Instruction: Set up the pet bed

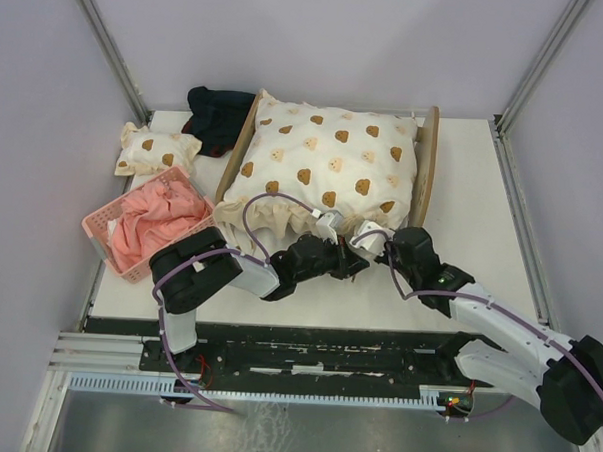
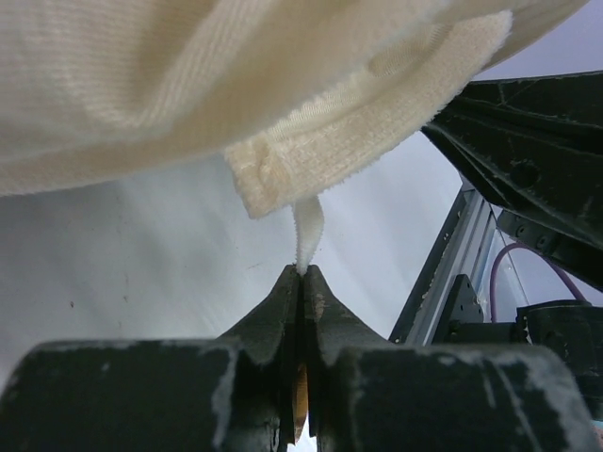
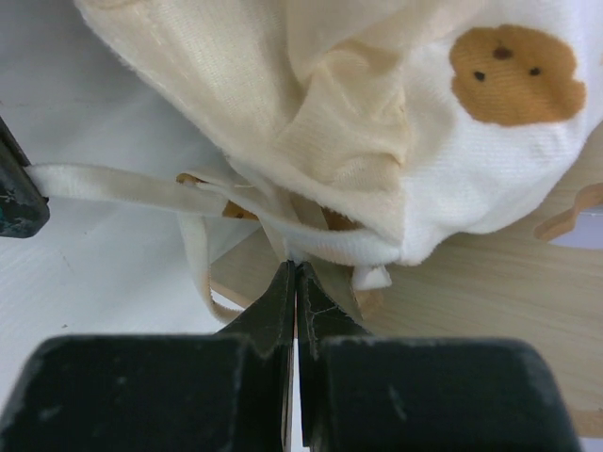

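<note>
The pet bed (image 1: pixel 427 161), a light plywood frame, lies across the back of the table. A cream bear-print quilt (image 1: pixel 324 162) is bunched over it and hides the mattress. Both grippers meet at the quilt's near edge. My left gripper (image 2: pixel 301 273) is shut on the end of a thin cream tie ribbon (image 2: pixel 308 231) that hangs from the quilt's hem; from above this gripper (image 1: pixel 354 260) sits just in front of the quilt. My right gripper (image 3: pixel 295 268) is shut on another cream ribbon (image 3: pixel 320 247) where the ties bunch against the wooden frame (image 3: pixel 490 292). A ribbon (image 3: pixel 113 184) runs left to a dark fingertip (image 3: pixel 14 198).
A pink basket (image 1: pixel 99 227) holding pink cloth stands at the front left. Behind it lies a small bear-print pillow (image 1: pixel 155 150), and a dark cloth (image 1: pixel 218 112) sits at the back. Metal posts stand at the table's rear corners, and a rail (image 1: pixel 296 361) runs along the front.
</note>
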Controlling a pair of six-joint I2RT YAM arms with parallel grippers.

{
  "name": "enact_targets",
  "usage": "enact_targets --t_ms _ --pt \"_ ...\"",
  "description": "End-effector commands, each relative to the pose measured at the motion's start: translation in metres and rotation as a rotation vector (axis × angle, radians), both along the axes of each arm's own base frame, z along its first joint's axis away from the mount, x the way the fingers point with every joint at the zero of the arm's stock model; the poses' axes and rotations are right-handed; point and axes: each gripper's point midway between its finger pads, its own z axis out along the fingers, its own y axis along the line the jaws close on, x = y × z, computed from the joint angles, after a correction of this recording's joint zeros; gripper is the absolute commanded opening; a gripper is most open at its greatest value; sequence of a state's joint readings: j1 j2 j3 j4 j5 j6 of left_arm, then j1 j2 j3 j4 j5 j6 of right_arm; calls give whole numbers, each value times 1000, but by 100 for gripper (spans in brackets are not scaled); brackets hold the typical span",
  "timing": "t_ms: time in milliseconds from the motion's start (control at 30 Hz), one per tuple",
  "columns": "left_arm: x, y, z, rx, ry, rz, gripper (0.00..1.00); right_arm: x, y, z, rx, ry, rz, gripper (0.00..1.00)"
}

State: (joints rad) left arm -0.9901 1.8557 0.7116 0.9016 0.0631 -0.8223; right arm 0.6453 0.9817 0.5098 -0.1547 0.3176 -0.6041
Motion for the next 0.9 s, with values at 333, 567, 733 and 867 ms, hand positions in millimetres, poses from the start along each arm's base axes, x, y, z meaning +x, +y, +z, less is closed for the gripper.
enact_targets --t_ms 333,567,733,867 --pt "13 12 40 0 -65 87 29 18 17 24 -50 -143 142 2" --pt "18 18 42 25 -76 123 33 20 26 24 -32 -175 185 2" --pt "18 30 38 18 -37 180 35 21 34 28 -15 -182 219 2" --pt "18 36 46 -1 -36 204 37 20 36 22 -24 -167 236 2"
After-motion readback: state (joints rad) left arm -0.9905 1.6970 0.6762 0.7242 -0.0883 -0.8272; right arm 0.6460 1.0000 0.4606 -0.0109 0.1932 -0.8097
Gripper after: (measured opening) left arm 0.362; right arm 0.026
